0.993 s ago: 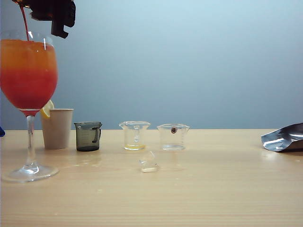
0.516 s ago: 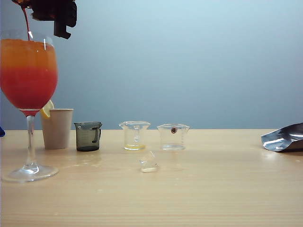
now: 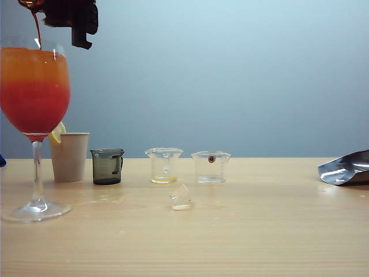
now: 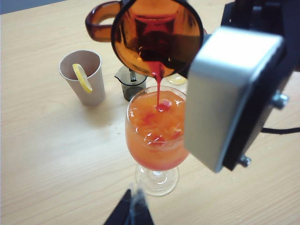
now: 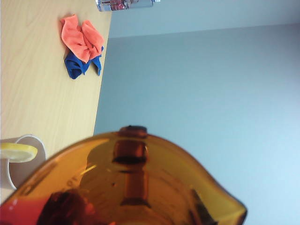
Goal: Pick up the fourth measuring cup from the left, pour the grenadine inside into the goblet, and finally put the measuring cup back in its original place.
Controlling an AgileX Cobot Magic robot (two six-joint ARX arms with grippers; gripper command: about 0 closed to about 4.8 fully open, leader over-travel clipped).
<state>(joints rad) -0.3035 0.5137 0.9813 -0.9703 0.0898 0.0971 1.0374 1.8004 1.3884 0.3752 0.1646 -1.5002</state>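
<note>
Pour in progress. The right gripper [image 3: 72, 17] hangs above the goblet [image 3: 34, 115] at the far left of the exterior view, clamped on the fourth measuring cup [image 4: 157, 37]. Cup is tipped hard over, spout down, handle off to the side, so its mouth faces the left wrist cam. Reason for the steep tilt, in my judgement: syrup is thick and little remains, so it needs a near-inverted cup to drain.

The grenadine [image 4: 158, 86] falls as a thin red thread from the spout into the middle of the bowl; spout sits directly over the rim opening, not touching glass. Drink is orange on top, red lower down in the ext. view. Goblet is nearly full, so margin for splash is small.

The left gripper [image 4: 132, 211] is held high above the table, apart from the goblet, holding nothing; fingers look drawn together, but only the tips show, so I can't tell for sure.

Table [image 3: 259, 231]: paper cup w/ lemon slice [image 3: 69, 156], dark-grey cup [image 3: 107, 166], two clear cups [image 3: 164, 165] in a row; the slot right of them stands vacant for the return. Step left: finish drain, level the cup, set it back.
</note>
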